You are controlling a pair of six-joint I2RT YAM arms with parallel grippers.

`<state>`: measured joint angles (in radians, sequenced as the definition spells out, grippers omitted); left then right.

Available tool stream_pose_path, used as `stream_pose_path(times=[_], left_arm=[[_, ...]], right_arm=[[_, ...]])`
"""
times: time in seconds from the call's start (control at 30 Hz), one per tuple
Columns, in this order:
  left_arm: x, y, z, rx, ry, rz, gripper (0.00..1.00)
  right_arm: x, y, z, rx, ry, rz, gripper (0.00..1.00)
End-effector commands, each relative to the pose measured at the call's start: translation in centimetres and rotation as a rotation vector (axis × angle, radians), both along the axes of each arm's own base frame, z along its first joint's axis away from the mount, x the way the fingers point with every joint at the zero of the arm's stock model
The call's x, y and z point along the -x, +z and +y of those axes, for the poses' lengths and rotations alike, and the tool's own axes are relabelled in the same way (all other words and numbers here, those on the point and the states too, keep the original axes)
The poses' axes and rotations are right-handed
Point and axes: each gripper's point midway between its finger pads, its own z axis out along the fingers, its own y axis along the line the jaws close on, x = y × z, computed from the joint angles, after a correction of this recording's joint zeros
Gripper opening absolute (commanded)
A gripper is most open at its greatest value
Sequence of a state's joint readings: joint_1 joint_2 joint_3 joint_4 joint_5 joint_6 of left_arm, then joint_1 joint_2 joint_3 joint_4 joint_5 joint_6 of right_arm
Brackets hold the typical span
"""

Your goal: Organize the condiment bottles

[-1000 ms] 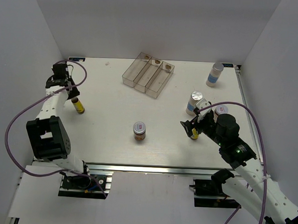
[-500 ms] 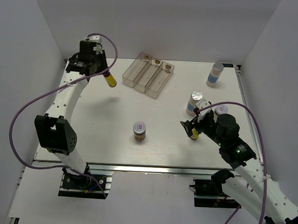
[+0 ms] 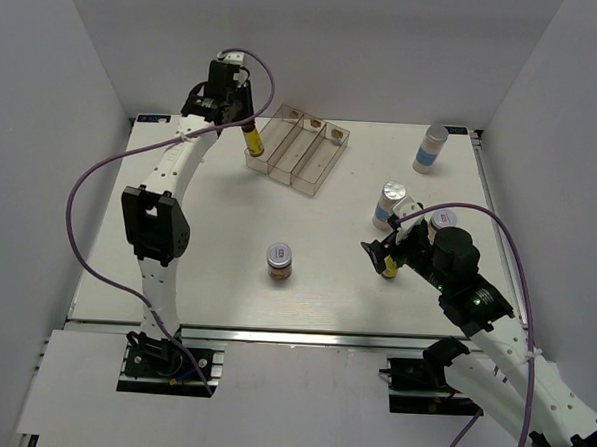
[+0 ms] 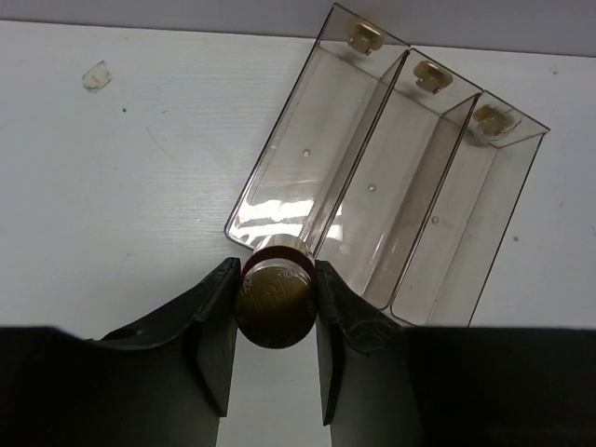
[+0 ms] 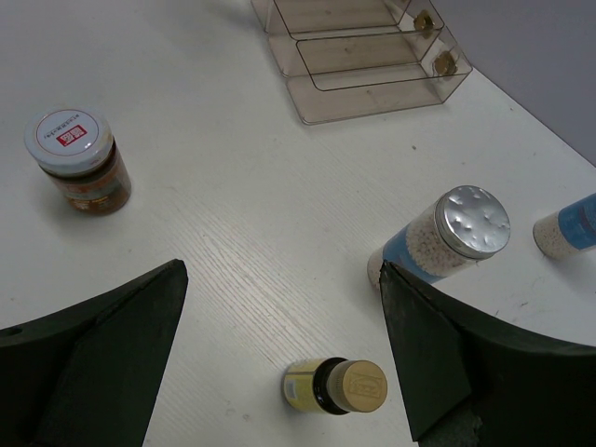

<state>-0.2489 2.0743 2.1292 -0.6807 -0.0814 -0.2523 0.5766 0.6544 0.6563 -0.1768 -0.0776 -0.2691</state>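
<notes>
The left jaws are clenched on the held yellow bottle (image 4: 274,303), one finger pressed against each side just below its dark cap, with no gap showing. The bottle hangs upright off the tabletop (image 3: 208,239), at the corner of the clear tray (image 3: 323,165) that faces 8 o'clock and in front of the near end of its left compartment. Whether it touches the tray wall cannot be told. All three compartments hold nothing.

The right jaws are released and spread wide, grasping nothing. In the wrist view the second yellow bottle (image 5: 335,386) stands between the two fingers, cap up and apart from both.

From that bottle, the near white cylinder (image 3: 388,206) with its blue band and silver lid stands close by at 12 o'clock. The far white cylinder (image 3: 432,148) is well apart at 1 o'clock, near the tabletop's far right corner. The brown jar (image 3: 279,262) with its pale lid stands alone at 9 o'clock, near the middle of the tabletop. A pale-lidded thing beside the right arm is mostly hidden.

The tabletop is white and matte, with a small scrap (image 4: 95,74) at 10 o'clock of the tray. Plain white walls (image 3: 328,45) close it in on three sides. A purple cable (image 3: 80,187) loops along the left arm (image 3: 171,177).
</notes>
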Motion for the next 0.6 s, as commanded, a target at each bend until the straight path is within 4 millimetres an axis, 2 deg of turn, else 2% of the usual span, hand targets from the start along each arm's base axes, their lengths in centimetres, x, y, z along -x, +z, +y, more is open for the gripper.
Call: stream_pose_path(times=[0.0,0.07,0.1,0.17,0.3,0.4,0.57], left_arm=[[-1.4,5.9,-1.5,0.046,0.008,-0.167,0.0],[-2.1,6.5,-2.3,0.056,0.002,-0.199,0.0],[-2.5,5.9,-2.6,0.055,-0.001,-0.195,0.0],[-3.0,6.1,-3.2,0.05,-0.001,-0.221,0.0],[-4.2,5.1,-3.4,0.024,0.028,-0.237,0.0],[-4.9,5.1,-3.3,0.017,0.048,-0.261,0.0],[-6.7,3.5,-3.6,0.011,0.055,-0.276,0.0]], right_arm=[[-0.3,0.9,0.2,-0.022,-0.005,-0.027,0.89],[-0.3,0.7,0.2,-0.017,-0.004,-0.023,0.89],[-0.4,0.8,0.2,-0.018,-0.004,-0.024,0.89],[-0.4,0.6,0.3,-0.013,-0.002,-0.021,0.89],[-0.4,0.5,0.4,-0.01,0.003,-0.021,0.89],[-0.3,0.4,0.4,-0.008,0.006,-0.017,0.89],[-0.3,0.3,0.6,-0.006,0.014,-0.015,0.89]])
